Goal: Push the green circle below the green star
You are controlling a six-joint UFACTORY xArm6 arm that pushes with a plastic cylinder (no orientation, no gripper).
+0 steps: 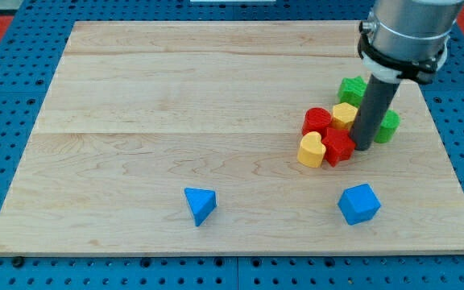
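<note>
The green star [350,89] lies at the view's right, partly hidden behind my rod. The green circle [388,126] lies below and right of it, its left part hidden by the rod. My tip [362,147] rests on the board just left of the green circle, between it and a red star-like block [338,147]. The tip touches or nearly touches both; I cannot tell which.
A red round block [317,121], a yellow block [344,114] and a yellow heart [312,150] cluster left of my tip. A blue triangle [200,205] and a blue cube-like block [358,204] lie near the view's bottom. The board's right edge [449,161] is close.
</note>
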